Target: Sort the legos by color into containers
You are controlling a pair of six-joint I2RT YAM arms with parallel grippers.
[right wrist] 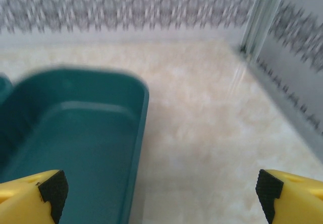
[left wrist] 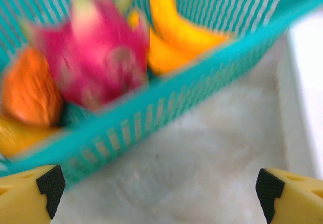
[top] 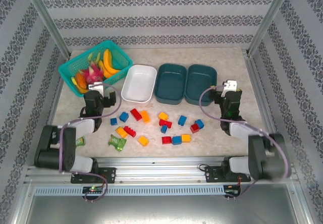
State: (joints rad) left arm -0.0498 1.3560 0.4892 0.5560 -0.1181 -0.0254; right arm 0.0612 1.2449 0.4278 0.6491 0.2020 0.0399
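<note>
A pale, marble-patterned bench [top: 202, 57] stood inside walls [top: 161, 14] papered in grey ornamental bands, with metal posts [top: 48, 22] rising at the back corners. Three tubs sat in a row across the upper middle of the top view. The white tub [top: 139, 82] was at left, followed by the middle teal tub [top: 171, 82] and the right teal tub [top: 201, 84]. All three were empty, each with its long axis running from bottom to top of the frame (the white one leaned slightly rightward at its upper end).

Below them, around frame centre, the legos [top: 165, 123] lay scattered flat on the bench. There were about sixteen, roughly six blue, five red and five orange-yellow, their long sides pointing in no common direction. Two green packets [top: 117, 142] lay at lower left. A teal basket [top: 81, 58] of toy fruit [top: 108, 62] occupied the upper left.

The left claw [top: 96, 87] hung fully spread and empty just beside the basket. The right claw [top: 229, 85], equally wide and holding nothing, hung near the right teal tub's right-hand rim.
</note>
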